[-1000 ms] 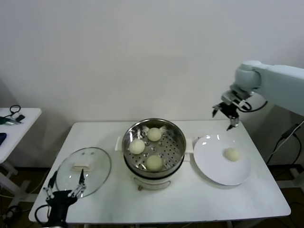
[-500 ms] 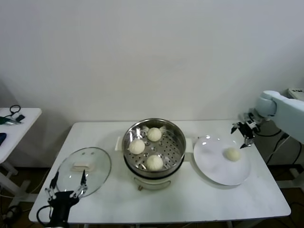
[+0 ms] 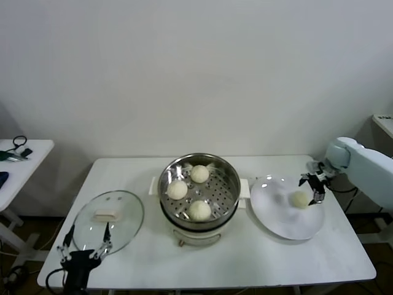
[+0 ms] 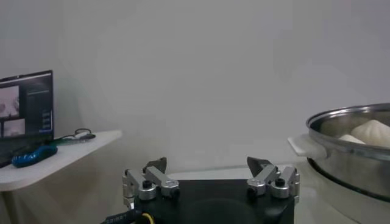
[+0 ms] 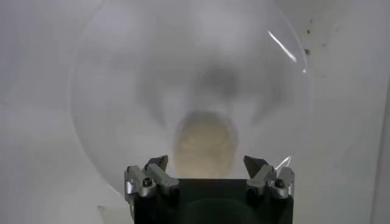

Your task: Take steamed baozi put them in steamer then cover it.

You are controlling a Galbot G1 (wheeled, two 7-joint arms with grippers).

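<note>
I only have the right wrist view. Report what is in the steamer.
Observer: Three baozi lie on the perforated tray of the steamer, which is uncovered.
Operator: Locate the cover.
Observer: The cover lies flat on the table, on the robot's left of the steamer, handle up.
Operator: Report the left tool.
Observer: The left tool is open at the table's near edge, beside the cover, holding nothing.

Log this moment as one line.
right pincer open over last baozi on plate | three in steamer | cover off | left pincer open, parked
</note>
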